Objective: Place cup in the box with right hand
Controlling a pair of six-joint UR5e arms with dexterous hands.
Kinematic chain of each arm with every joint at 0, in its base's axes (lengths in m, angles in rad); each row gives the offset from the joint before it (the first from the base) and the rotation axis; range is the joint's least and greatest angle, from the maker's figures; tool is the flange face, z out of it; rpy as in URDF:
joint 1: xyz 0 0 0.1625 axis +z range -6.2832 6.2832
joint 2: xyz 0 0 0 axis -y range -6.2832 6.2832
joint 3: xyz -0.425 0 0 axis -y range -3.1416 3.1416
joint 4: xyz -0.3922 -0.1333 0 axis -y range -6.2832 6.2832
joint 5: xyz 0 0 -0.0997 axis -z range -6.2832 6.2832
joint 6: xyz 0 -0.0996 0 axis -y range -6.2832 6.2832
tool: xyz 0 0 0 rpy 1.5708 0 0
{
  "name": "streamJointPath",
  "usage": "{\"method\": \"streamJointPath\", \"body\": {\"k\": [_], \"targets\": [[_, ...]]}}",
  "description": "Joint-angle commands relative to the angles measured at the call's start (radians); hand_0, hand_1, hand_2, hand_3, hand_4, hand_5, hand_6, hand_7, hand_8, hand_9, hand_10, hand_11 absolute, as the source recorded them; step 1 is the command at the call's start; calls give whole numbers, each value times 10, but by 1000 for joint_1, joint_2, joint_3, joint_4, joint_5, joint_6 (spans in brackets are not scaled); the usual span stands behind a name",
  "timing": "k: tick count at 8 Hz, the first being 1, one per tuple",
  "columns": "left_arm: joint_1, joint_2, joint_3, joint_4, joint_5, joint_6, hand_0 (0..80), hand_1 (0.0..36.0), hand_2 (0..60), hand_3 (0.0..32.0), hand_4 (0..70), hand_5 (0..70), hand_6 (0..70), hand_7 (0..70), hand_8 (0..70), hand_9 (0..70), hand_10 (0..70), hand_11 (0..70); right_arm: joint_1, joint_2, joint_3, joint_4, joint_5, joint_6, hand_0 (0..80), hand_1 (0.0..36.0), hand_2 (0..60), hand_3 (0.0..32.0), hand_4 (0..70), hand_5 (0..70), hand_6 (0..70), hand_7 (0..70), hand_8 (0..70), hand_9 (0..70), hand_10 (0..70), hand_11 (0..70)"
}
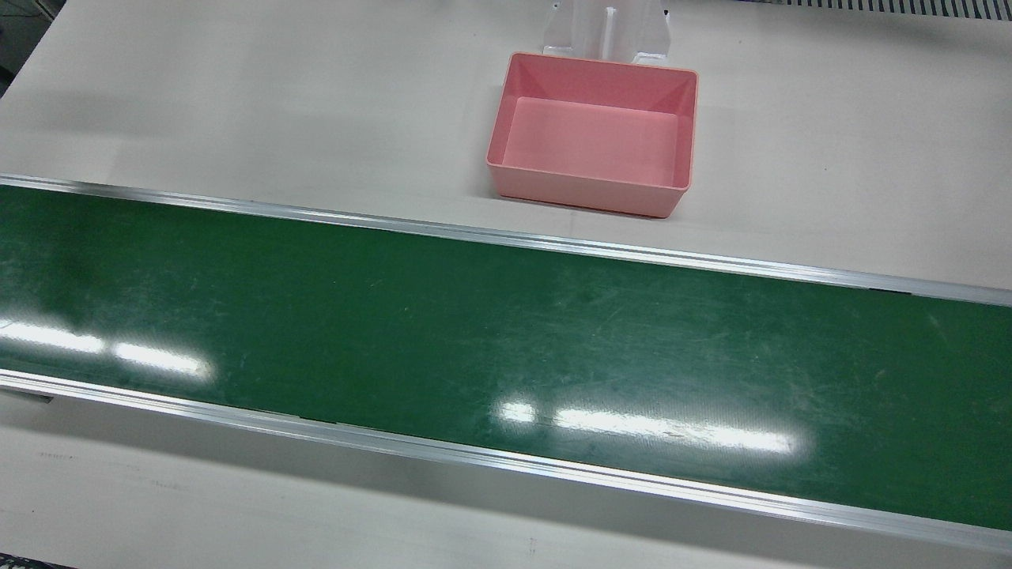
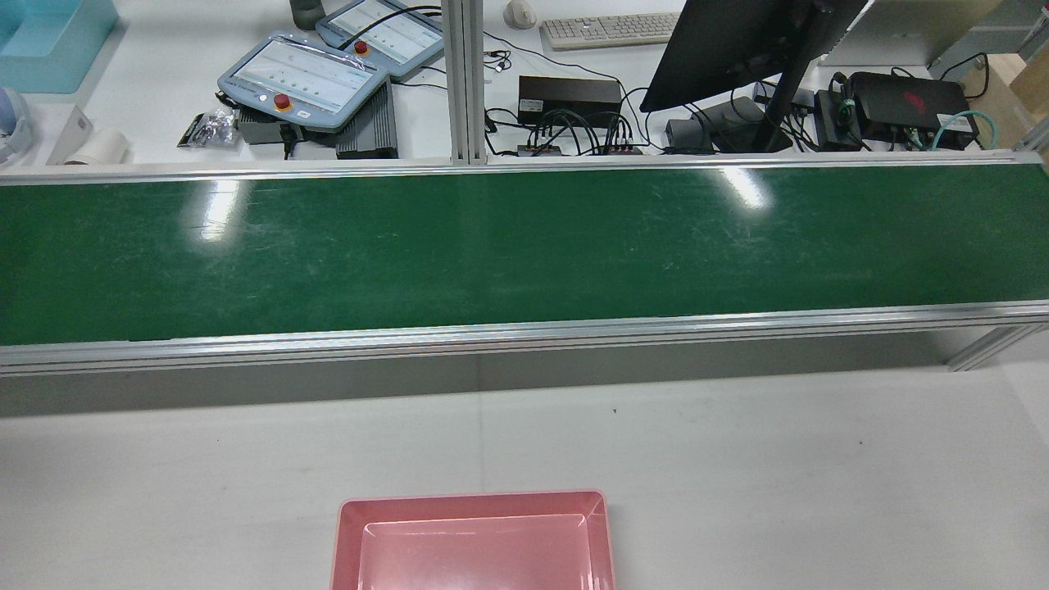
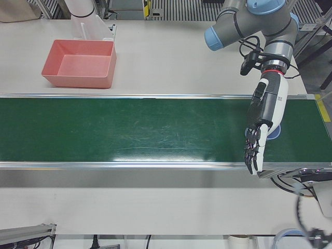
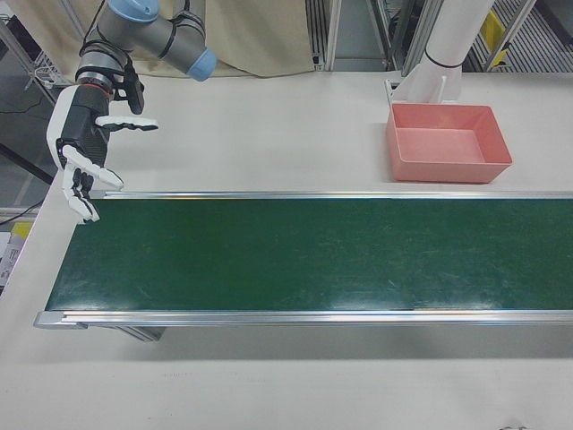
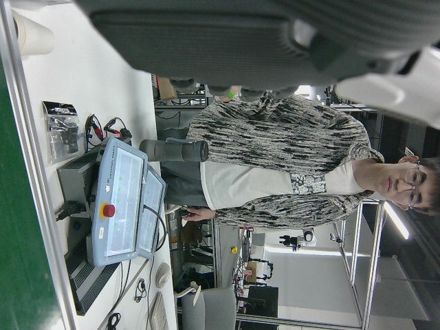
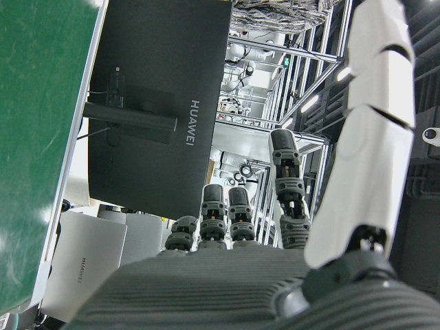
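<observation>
Cup shows partly behind the left hand; the pink box (image 4: 448, 143), upper right, sits empty; the right hand (image 4: 85, 166), upper left, hangs spread, empty: nothing done.

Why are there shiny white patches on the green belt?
That is glare from ceiling lights bouncing off the glossy green belt: long bright streaks in the front view, two smaller ones in the rear view, almost none in the left-front view. The pink box stays evenly lit.

Bright overhead glare streaks the green belt (image 1: 506, 348); sharp focus
</observation>
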Motion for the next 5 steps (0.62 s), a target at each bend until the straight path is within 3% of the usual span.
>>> {"method": "streamJointPath", "body": {"k": [1, 3, 5], "targets": [[0, 1, -1, 0, 0, 0, 0, 0, 0, 0, 0, 0, 0, 0, 0, 0, 0, 0, 4, 0, 3, -1, -2, 0, 544, 143, 30, 0, 272, 63, 72, 254, 116, 213, 62, 106], [0, 1, -1, 0, 0, 0, 0, 0, 0, 0, 0, 0, 0, 0, 0, 0, 0, 0, 10, -1, 6, 1, -2, 2, 528, 170, 120, 0, 227, 64, 72, 251, 116, 211, 61, 105], [0, -1, -1, 0, 0, 0, 0, 0, 0, 0, 0, 0, 0, 0, 0, 0, 0, 0, -5, 8, -6, -10, 1, -10, 540, 142, 29, 0, 248, 64, 70, 243, 114, 208, 61, 105]]}}
